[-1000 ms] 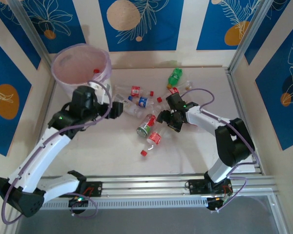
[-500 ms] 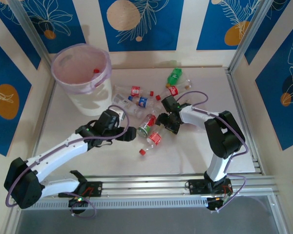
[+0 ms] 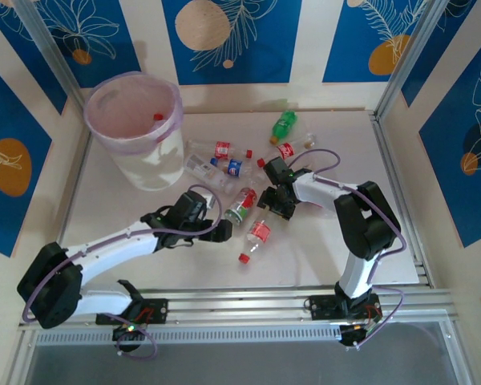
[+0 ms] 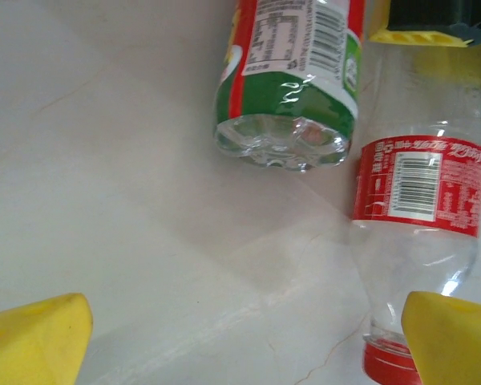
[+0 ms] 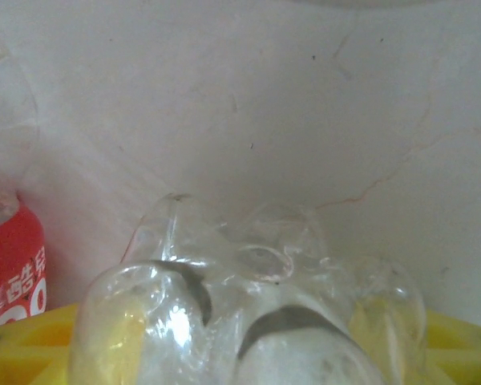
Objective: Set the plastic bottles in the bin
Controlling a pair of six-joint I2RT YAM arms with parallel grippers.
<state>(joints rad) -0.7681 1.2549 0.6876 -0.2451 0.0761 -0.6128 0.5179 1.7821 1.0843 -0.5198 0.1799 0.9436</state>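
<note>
The bin (image 3: 150,165), a white bucket with a pink liner, stands at the back left. Several plastic bottles lie mid-table. My left gripper (image 3: 217,229) (image 4: 244,346) is low over the table and open, with bare table between its yellow fingertips (image 4: 34,341). Just ahead of it lie a green-labelled bottle (image 3: 240,206) (image 4: 291,76) and a red-labelled bottle (image 3: 258,233) (image 4: 417,188), whose red cap is beside my right-hand fingertip. My right gripper (image 3: 274,200) (image 5: 248,321) is closing on a clear crumpled bottle (image 5: 248,265), base pointing away.
More bottles lie behind: a green one (image 3: 285,124), red-labelled ones (image 3: 222,149) (image 3: 285,149), a blue-labelled one (image 3: 235,168) and a clear one (image 3: 200,164). The red-labelled ones have red caps. Metal frame posts and walls enclose the table.
My left arm swung from beside the bin down to the table by the green-labelled bottle. The right gripper closed partway on the clear bottle. The red-labelled bottle slid toward the front.
</note>
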